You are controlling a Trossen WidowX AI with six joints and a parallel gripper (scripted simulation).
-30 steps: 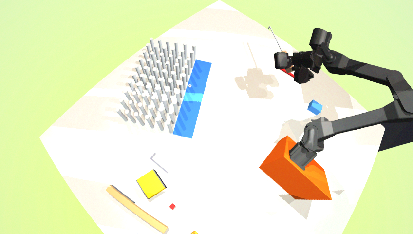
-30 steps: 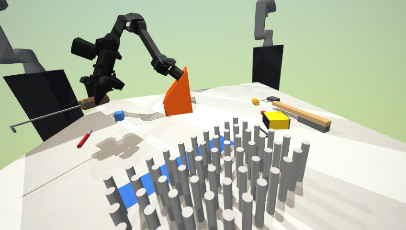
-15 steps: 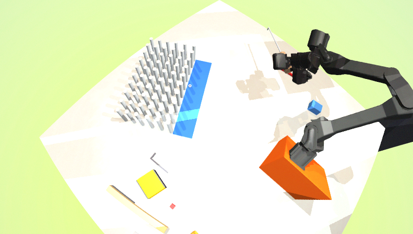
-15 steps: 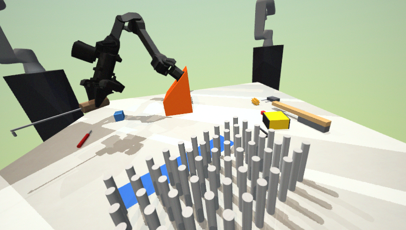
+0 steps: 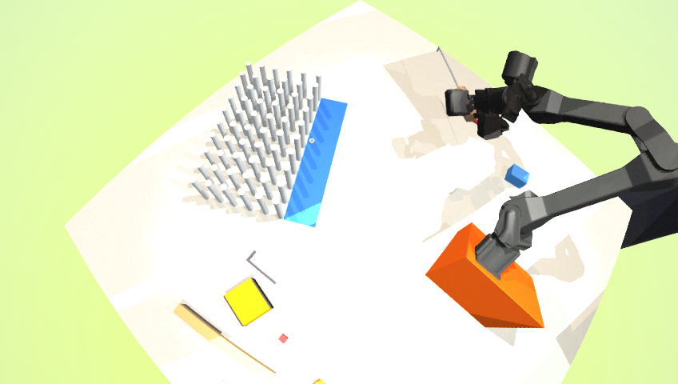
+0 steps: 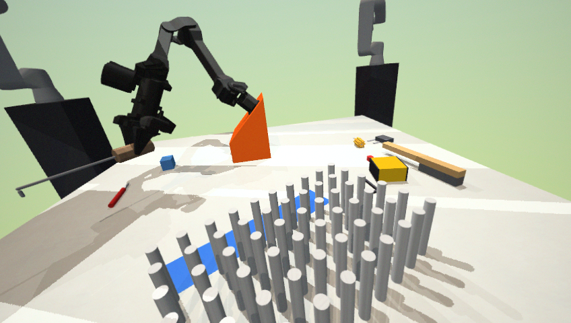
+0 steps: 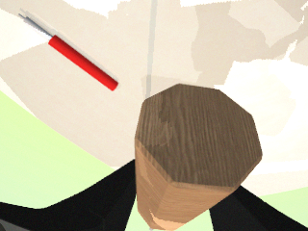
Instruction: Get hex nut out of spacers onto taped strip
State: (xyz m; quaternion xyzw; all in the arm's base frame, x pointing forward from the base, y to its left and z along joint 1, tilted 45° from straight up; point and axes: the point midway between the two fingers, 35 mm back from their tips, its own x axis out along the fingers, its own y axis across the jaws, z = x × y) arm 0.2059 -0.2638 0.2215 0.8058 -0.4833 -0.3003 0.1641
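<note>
The jaws (image 5: 468,110) (image 6: 134,140) were found clamped on the wooden handle (image 6: 127,152) (image 7: 192,140) of a hooked tool, held above the surface (image 5: 380,266) (image 6: 492,239). The tool's thin grey shaft (image 5: 448,69) (image 6: 68,173) extended away from the handle and ended in a short bent tip (image 5: 438,48) (image 6: 21,193), well apart from the spacers. The nut (image 5: 311,139), a small pale ring in the top view, lay on the blue taped strip (image 5: 328,142) (image 6: 180,276), near the strip's edge on the spacer side. The metal spacers (image 5: 270,171) (image 6: 347,296) stood upright in rows beside the strip. A red-handled tool (image 6: 117,197) (image 7: 83,63) lay on the surface below the raised hook, and a blue block (image 5: 516,176) (image 6: 167,163) rested near it. The arm (image 5: 589,108) (image 6: 208,56) rose from an orange wedge-shaped housing (image 5: 484,290) (image 6: 252,140), as far as the views showed. On another part of the surface, a grey L-shaped key (image 5: 261,271) lay just beside a yellow block (image 5: 248,302) (image 6: 388,169) with dark sides. A small red cube (image 5: 283,338) (image 6: 370,157) was noted near that block, and a long tan-and-dark brush-like piece (image 5: 197,323) (image 6: 424,159) lay on the block's other side.
</note>
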